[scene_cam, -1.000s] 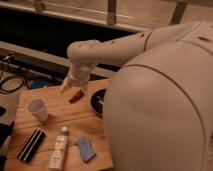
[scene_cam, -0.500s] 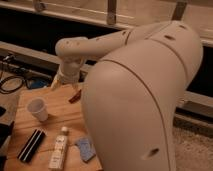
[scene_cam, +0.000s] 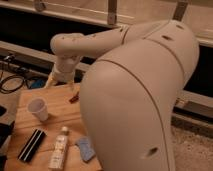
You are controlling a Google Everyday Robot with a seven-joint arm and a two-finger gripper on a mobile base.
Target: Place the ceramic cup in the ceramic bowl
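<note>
Here, arm (scene_cam: pixel 95 42) elbow-bent, pincer (scene_cam: pixel 59 82) low over table (scene_cam: pixel 55 114) far edge, behind ceramic cup (scene_cam: pixel 38 108); grip part open.

A small plain white ceramic cup (scene_cam: pixel 38 109) stands upright on the left of a pale wooden table (scene_cam: pixel 56 111). The gripper (scene_cam: pixel 53 81) hangs over the table's far edge, apart from the cup. A flat black block (scene_cam: pixel 31 145), a white labelled bottle (scene_cam: pixel 60 148) and a blue pad (scene_cam: pixel 86 149) lie along the near edge.
</note>
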